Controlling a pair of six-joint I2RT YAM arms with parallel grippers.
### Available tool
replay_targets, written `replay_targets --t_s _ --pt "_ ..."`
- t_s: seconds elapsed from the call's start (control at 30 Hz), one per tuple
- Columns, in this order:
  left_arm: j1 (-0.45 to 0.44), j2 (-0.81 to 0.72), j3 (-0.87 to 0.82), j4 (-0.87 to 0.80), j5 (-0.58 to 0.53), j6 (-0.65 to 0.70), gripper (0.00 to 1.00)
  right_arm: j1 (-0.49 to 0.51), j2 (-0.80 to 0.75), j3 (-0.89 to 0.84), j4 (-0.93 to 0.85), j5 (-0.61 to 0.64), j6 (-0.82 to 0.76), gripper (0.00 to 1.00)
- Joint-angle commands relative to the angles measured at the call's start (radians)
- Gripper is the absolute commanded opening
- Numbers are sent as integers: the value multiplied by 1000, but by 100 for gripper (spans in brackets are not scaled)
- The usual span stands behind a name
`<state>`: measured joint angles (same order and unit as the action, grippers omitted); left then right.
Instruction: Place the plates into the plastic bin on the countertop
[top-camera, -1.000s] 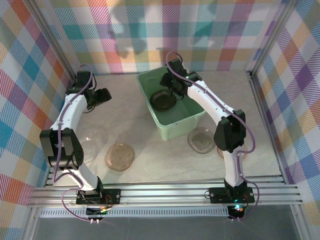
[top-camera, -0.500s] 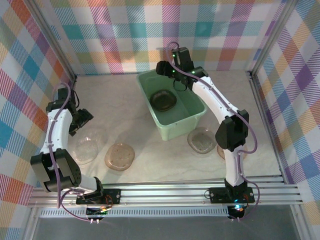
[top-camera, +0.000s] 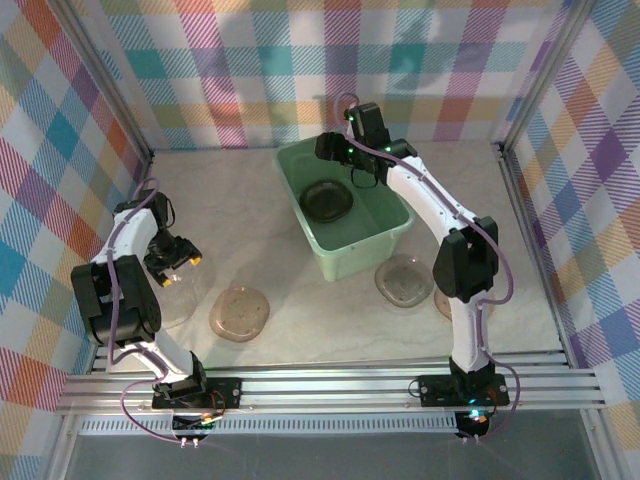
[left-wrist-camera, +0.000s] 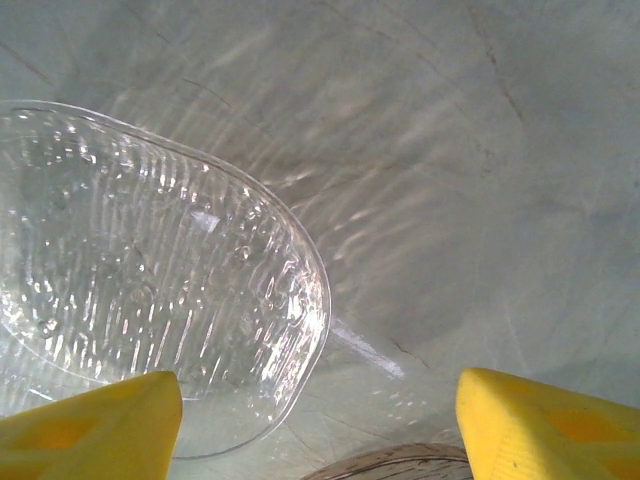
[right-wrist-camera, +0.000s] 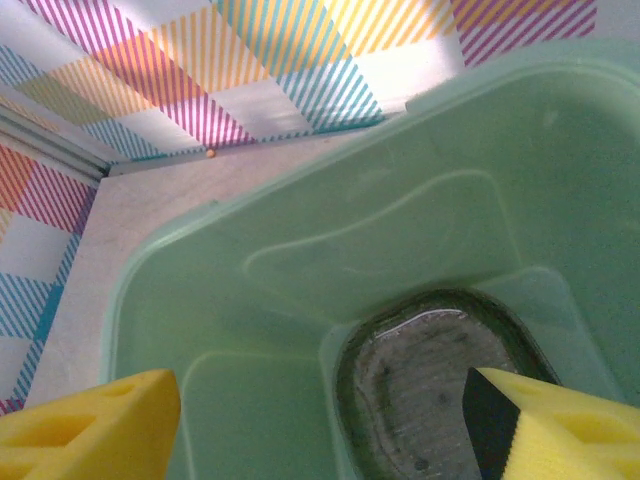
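The pale green plastic bin stands at the back centre of the countertop, with a dark stack of plates on its floor. My right gripper hovers open above the bin's far rim; its wrist view looks down on the bin and the stack with nothing between the jaws. My left gripper is open low over a clear plate, whose ribbed surface shows off to the left, its edge reaching into the gap between the yellow fingers.
A brownish plate lies near the front, its rim just below the left jaws. Another plate sits right of the bin, with one more partly behind the right arm. Plaid walls close in three sides.
My left arm swung from the back left forward and down to the clear plate. My right gripper rose a little higher above the bin's far rim, leaving the stack inside.
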<state>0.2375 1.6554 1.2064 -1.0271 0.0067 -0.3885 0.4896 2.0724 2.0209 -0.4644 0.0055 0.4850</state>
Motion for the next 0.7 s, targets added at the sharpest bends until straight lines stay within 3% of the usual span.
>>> replay_targets --t_s 0.0,0.67 --pt "-16 32 -17 -38 11 42 71 -9 -66 -23 30 -11 -10 75" --pt "-57 186 -52 -33 23 197 59 -16 -107 -88 20 13 0 75"
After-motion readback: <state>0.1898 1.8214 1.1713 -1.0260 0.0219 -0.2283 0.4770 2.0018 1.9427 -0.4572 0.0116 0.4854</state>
